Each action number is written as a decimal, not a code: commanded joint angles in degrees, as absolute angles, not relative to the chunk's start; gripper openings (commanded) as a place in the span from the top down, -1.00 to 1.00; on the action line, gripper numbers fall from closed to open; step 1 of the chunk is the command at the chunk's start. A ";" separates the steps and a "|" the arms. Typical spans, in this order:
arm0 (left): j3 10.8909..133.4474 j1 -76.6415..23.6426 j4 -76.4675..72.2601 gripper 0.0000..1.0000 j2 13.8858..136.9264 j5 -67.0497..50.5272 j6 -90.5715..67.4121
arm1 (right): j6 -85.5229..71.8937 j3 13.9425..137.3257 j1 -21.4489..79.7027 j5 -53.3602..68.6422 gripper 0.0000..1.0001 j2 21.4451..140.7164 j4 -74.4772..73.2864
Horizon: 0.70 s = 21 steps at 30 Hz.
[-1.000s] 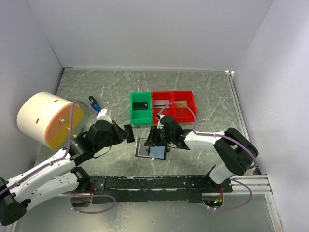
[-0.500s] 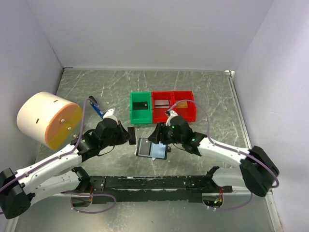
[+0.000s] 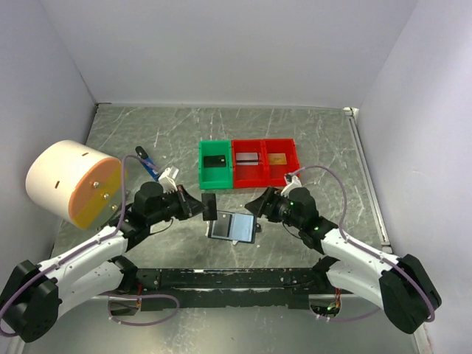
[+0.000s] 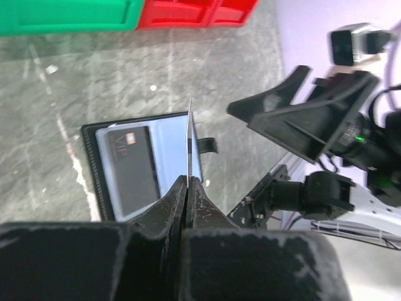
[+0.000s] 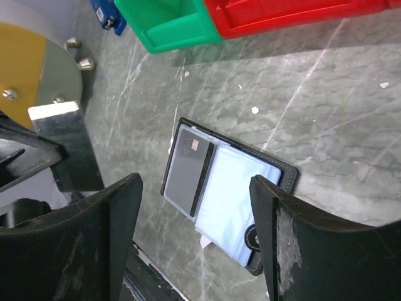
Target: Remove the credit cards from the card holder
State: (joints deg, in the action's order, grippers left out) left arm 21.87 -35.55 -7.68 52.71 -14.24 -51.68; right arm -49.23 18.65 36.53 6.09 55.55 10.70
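The black card holder [image 3: 232, 227] lies open on the table, pale blue sleeves up. A dark grey credit card [image 5: 188, 172] sits in its left sleeve. My left gripper [image 4: 187, 182] is shut on another credit card [image 4: 189, 141], held on edge above the holder's left side; from above this card [image 3: 209, 206] looks dark. My right gripper [image 3: 256, 205] stands open just right of the holder, nothing between its fingers [image 5: 106, 244]. Black [image 3: 215, 161], silvery [image 3: 248, 156] and orange [image 3: 277, 158] cards lie in the bins.
A green bin [image 3: 201, 166] and a double red bin [image 3: 296, 158] stand behind the holder. A big white and orange drum [image 3: 74, 184] sits at the left, a small blue stick [image 3: 145, 160] beside it. White walls enclose the table.
My right gripper has opened and drawn back to the right, off the holder. My left gripper has shifted slightly right with its card.
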 commanded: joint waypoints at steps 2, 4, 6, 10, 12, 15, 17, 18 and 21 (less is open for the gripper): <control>20.44 -33.51 -21.26 0.87 51.66 -24.83 -52.46 | -53.44 12.94 29.96 21.82 -0.40 53.96 28.26; 20.30 -33.32 -23.33 0.86 51.58 -26.42 -52.46 | -54.54 10.84 29.31 24.16 -0.40 52.83 34.55; 20.53 -33.31 -24.56 0.86 51.71 -27.94 -52.32 | -55.80 8.73 29.31 25.99 -0.40 51.57 40.86; 20.81 -33.31 -29.45 0.86 53.03 -32.35 -52.55 | -56.38 9.82 29.41 32.42 -0.40 51.62 46.93; 20.41 -33.31 -33.63 0.86 54.17 -34.69 -53.82 | -56.93 11.67 29.44 35.94 -0.39 53.06 47.21; 19.58 -33.31 -40.90 0.86 55.97 -37.78 -56.84 | -58.26 12.99 29.81 39.25 -0.36 55.46 48.56; 19.10 -33.31 -44.59 0.86 56.94 -39.38 -58.14 | -59.50 12.69 30.39 39.53 -0.33 56.45 50.26; 18.95 -33.31 -45.81 0.86 57.27 -39.98 -58.52 | -59.80 12.85 30.81 39.57 -0.31 56.97 50.53; 18.60 -33.31 -47.24 0.86 57.48 -40.76 -59.01 | -59.19 13.94 32.85 39.20 -0.24 57.96 50.57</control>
State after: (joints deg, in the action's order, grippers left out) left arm 19.31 -33.78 -38.57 57.32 -36.38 -57.19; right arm -58.50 11.97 30.72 36.82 56.84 47.05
